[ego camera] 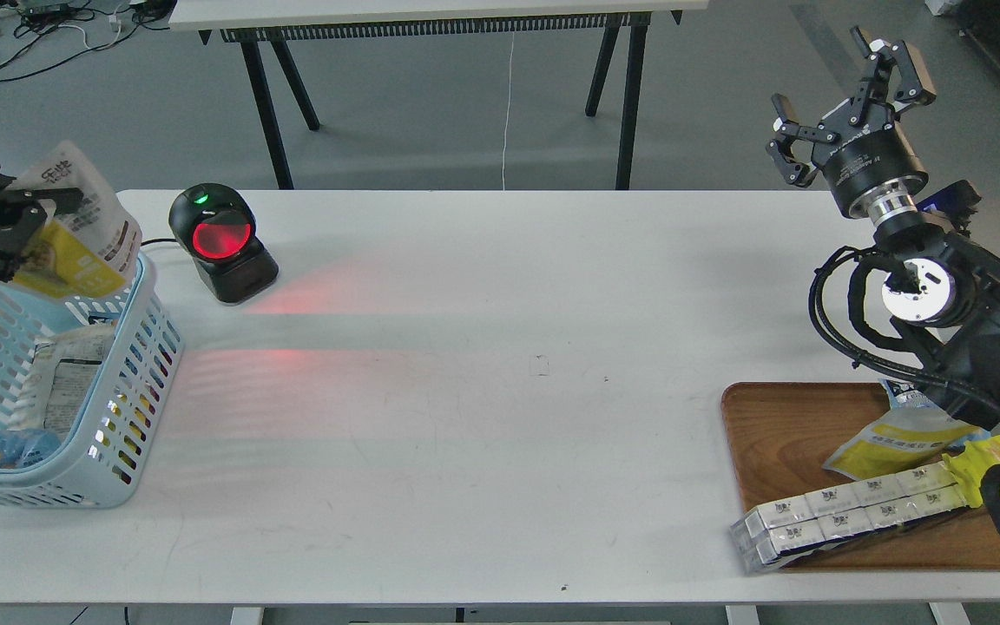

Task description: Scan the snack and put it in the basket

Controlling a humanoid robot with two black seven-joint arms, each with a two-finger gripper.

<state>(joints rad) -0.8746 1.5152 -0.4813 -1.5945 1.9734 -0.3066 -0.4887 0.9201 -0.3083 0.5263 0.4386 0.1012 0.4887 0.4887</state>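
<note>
The snack [83, 230], a small yellow-and-white pouch, hangs at the far left just above the back rim of the light blue basket [131, 395]. My left gripper [27, 221] is shut on the snack's left side and holds it over the basket. The basket holds other packets. My right gripper [847, 104] is open and empty, raised high above the table's back right corner, far from the snack.
A black barcode scanner [220, 243] with a red glowing window stands just right of the basket and casts red light on the white table [483, 391]. A brown wooden tray [786, 434] at front right holds a larger yellow pouch [895, 438] and a long pack of white boxes [847, 512].
</note>
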